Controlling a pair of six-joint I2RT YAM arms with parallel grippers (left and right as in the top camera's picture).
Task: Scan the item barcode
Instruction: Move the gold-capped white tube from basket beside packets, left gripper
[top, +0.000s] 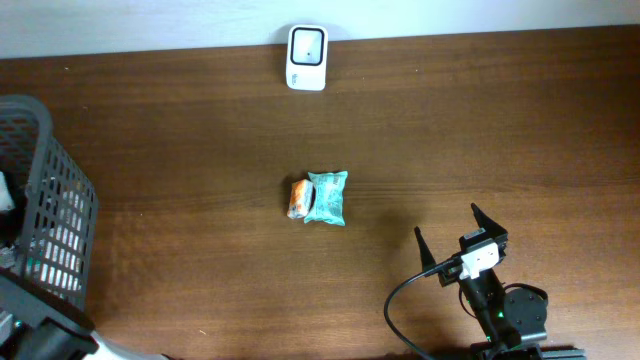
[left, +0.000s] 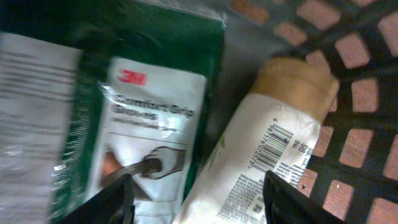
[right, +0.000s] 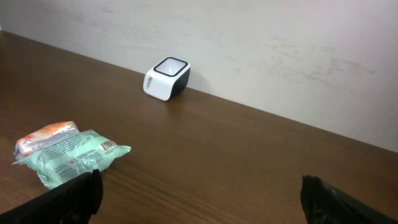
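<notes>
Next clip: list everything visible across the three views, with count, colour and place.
scanner: one, white with a dark window, far edge of the table by the wall
teal packet: one, teal, middle of the table
orange packet: one, orange, against the teal packet on its basket side
basket: one, black mesh, at the left arm's end of the table
glove pack: one, green and white, in the basket
pouch: one, white with a tan end, barcode showing, beside the glove pack
table: one, dark brown wood
wall: one, off-white, behind the table
cable: one, black, by the right arm
left gripper: one, black, open, inside the basket
right gripper: one, black, open, empty, over the table's near side
</notes>
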